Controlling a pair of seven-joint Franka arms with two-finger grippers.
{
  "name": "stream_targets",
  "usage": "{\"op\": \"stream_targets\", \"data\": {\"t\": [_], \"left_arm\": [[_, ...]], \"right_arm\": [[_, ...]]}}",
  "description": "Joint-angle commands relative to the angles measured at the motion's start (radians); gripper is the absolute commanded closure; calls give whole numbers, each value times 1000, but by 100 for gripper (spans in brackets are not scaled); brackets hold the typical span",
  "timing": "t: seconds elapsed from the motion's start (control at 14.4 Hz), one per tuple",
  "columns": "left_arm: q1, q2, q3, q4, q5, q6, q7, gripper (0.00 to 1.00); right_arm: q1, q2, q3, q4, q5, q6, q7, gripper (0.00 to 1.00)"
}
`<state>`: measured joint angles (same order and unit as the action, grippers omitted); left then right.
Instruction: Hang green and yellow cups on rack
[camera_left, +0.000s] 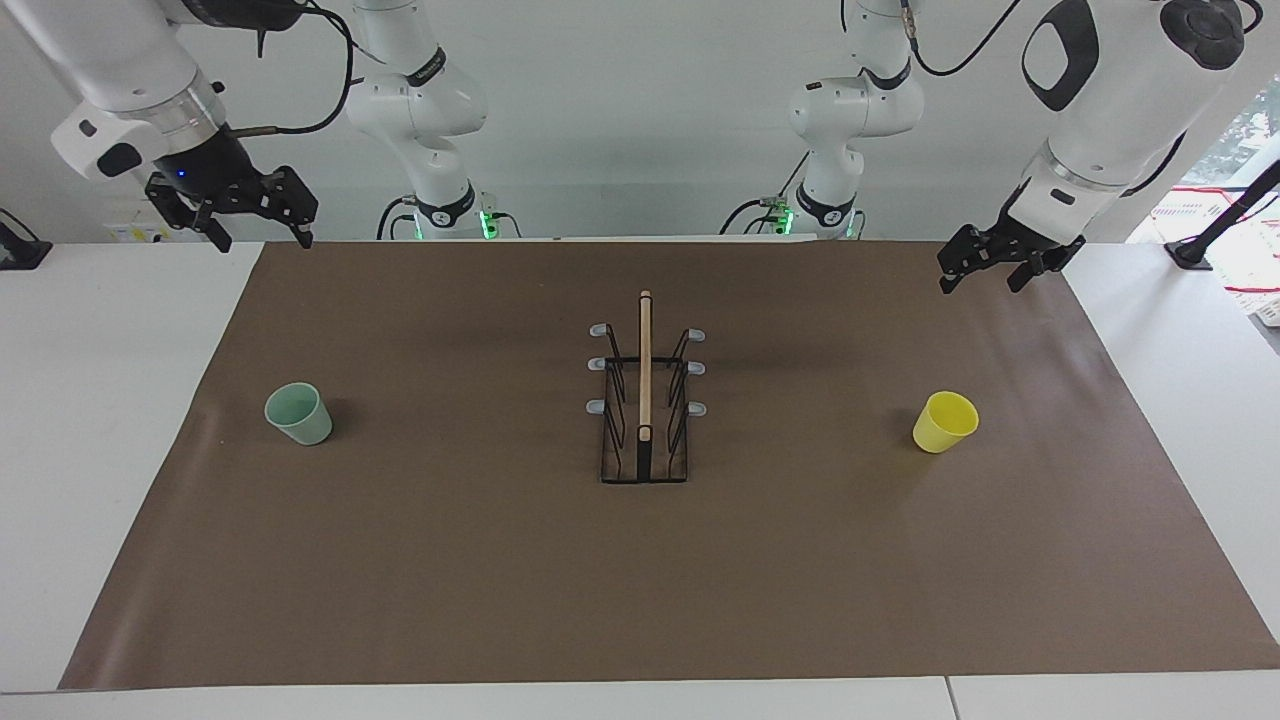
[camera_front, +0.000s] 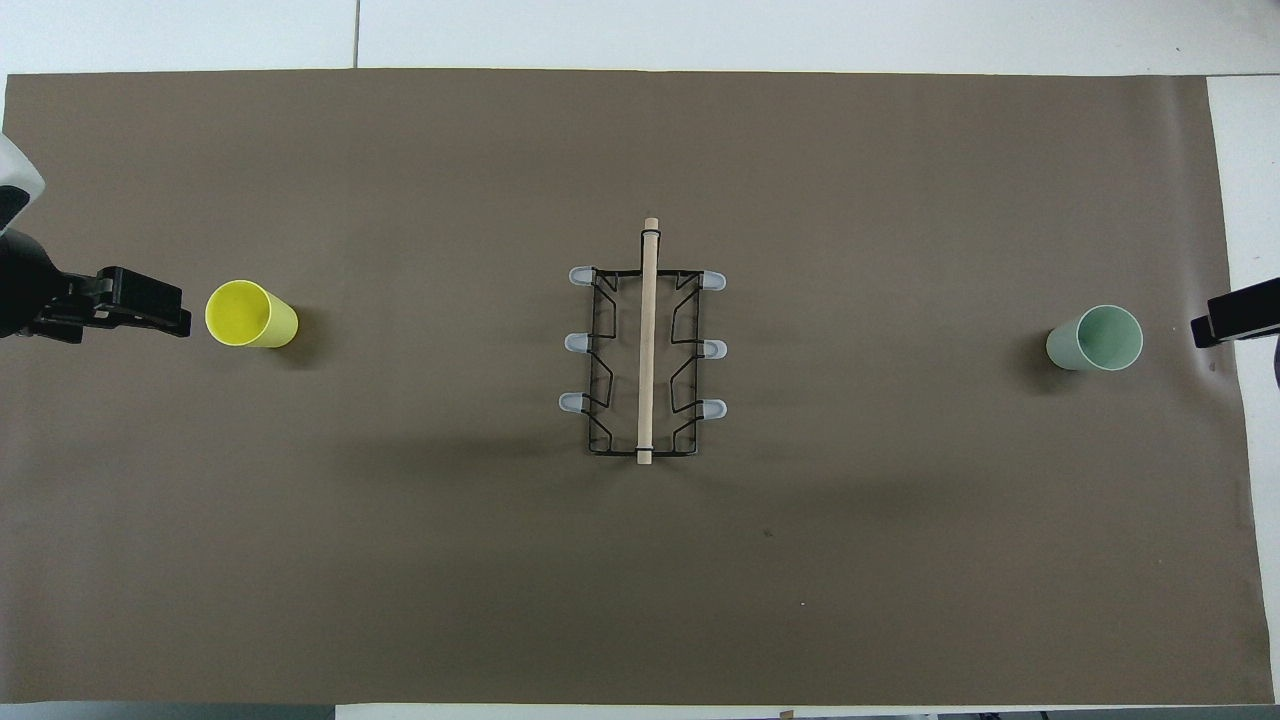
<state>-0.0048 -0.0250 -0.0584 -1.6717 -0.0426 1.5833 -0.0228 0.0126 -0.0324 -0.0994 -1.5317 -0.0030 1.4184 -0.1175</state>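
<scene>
The rack (camera_left: 645, 400) (camera_front: 645, 350), black wire with a wooden centre bar and grey-tipped prongs, stands mid-mat with nothing on it. The pale green cup (camera_left: 298, 413) (camera_front: 1095, 338) stands mouth up toward the right arm's end. Toward the left arm's end, the yellow cup (camera_left: 945, 421) (camera_front: 250, 314) also stands mouth up. My left gripper (camera_left: 980, 285) (camera_front: 150, 315) hangs open and empty, high over the mat's edge at its own end. At the other end, my right gripper (camera_left: 263, 240) (camera_front: 1215, 328) is open and empty too, raised over that edge of the mat.
A brown mat (camera_left: 450, 560) covers most of the white table (camera_left: 100, 450). Bare mat lies between each cup and the rack. Both arm bases stand at the table's robot edge.
</scene>
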Motion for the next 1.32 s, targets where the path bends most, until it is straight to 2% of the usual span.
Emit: {"op": "stream_targets", "data": {"t": [0.0, 0.14, 0.42, 0.63, 0.76, 0.9, 0.97, 1.04, 1.25], "left_arm": [[3, -29, 3, -31, 7, 18, 11, 0], [3, -32, 3, -39, 7, -5, -5, 0], [48, -33, 6, -49, -9, 4, -285, 0], [165, -23, 6, -54, -152, 15, -498, 0], [186, -32, 6, -106, -175, 52, -633, 0], [193, -36, 8, -149, -253, 127, -718, 0], [247, -15, 8, -143, -367, 141, -749, 0], [279, 6, 9, -140, -423, 145, -775, 0], [299, 107, 8, -125, -447, 152, -886, 0]], "right_arm": [[-9, -17, 7, -15, 23, 2, 12, 0], [-17, -17, 6, -15, 23, 1, 4, 0], [-48, -17, 1, -18, 23, -20, 3, 0], [-31, -9, 12, -63, -40, 8, -69, 0], [38, -1, 14, -109, -157, 7, -186, 0], [91, 70, 14, -111, -292, -25, -324, 0], [122, 104, 14, -110, -355, -41, -394, 0], [156, 135, 14, -117, -420, -44, -490, 0], [234, 181, 18, -160, -592, -32, -725, 0]]}}
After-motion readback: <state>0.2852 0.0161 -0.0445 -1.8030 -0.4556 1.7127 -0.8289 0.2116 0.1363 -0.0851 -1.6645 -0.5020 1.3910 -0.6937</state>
